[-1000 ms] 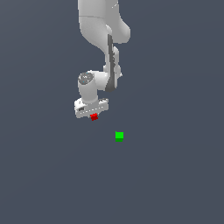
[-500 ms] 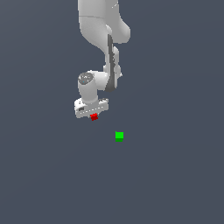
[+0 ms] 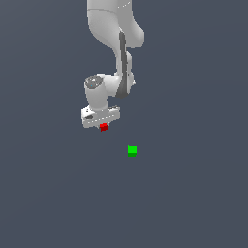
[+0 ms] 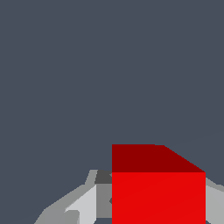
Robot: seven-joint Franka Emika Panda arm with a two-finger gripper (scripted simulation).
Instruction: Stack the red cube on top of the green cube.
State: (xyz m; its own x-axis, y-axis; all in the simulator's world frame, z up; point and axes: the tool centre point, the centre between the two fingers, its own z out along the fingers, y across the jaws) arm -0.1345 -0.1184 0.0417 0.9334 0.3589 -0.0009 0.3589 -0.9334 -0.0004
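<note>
The red cube (image 3: 103, 127) sits directly under the white hand of my gripper (image 3: 102, 124), between its fingers. In the wrist view the red cube (image 4: 157, 192) fills the space between the grey fingers (image 4: 85, 204), which press against both of its sides, so the gripper is shut on it. I cannot tell whether the cube rests on the floor or hangs just above it. The green cube (image 3: 131, 150) lies alone on the dark surface, to the exterior view's right of the red cube and nearer the camera, well apart from the gripper. It does not show in the wrist view.
The plain dark grey floor (image 3: 193, 193) spreads all around. The white arm (image 3: 116, 43) rises above the gripper toward the top of the exterior view.
</note>
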